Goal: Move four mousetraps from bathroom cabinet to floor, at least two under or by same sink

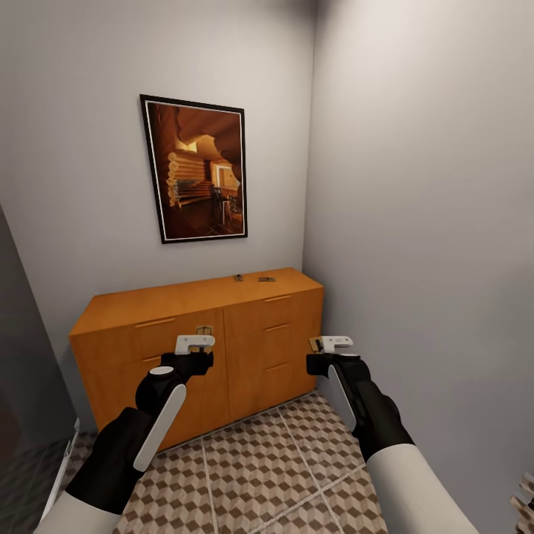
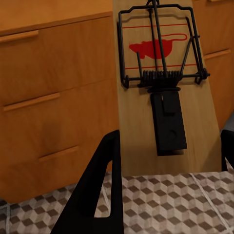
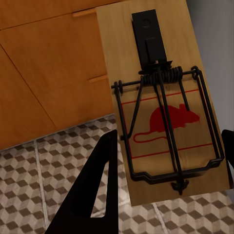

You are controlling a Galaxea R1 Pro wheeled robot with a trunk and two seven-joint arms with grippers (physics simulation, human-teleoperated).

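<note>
Already one trap (image 2: 165,87) was pinched in the left gripper (image 1: 194,343) and another (image 3: 163,102) in the right gripper (image 1: 335,343), both held above the floor (image 1: 259,467), long axes along the fingers.

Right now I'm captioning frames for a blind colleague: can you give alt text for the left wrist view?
The left gripper holds a wooden mousetrap with a red mouse print and black metal spring bar, in front of the orange-brown cabinet's drawers, above the cube-patterned bathroom floor.
</note>
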